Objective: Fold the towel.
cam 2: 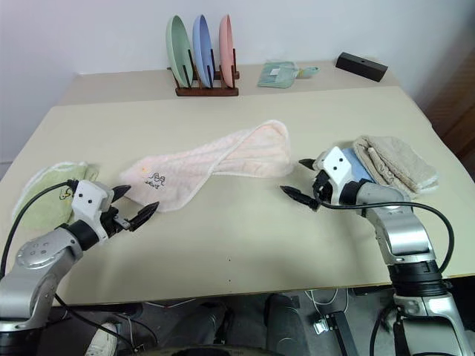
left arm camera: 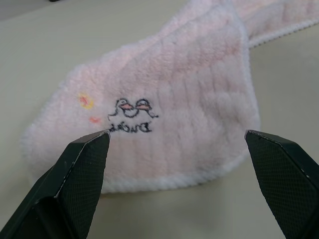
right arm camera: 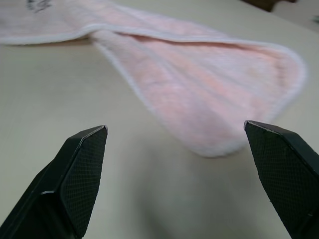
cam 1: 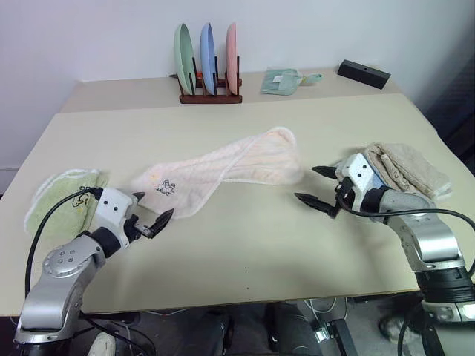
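The pink towel point(cam 1: 223, 172) is lying loosely stretched across the middle of the table point(cam 1: 245, 252), its printed end toward my left. I am holding my left gripper point(cam 1: 151, 216) wide apart near that printed end, and my right gripper point(cam 1: 318, 187) wide apart near the other end, neither touching it.

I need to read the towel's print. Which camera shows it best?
The left wrist view: the print sits close and legible on the pink towel. Both eye views show it small; the right wrist view catches just its edge.
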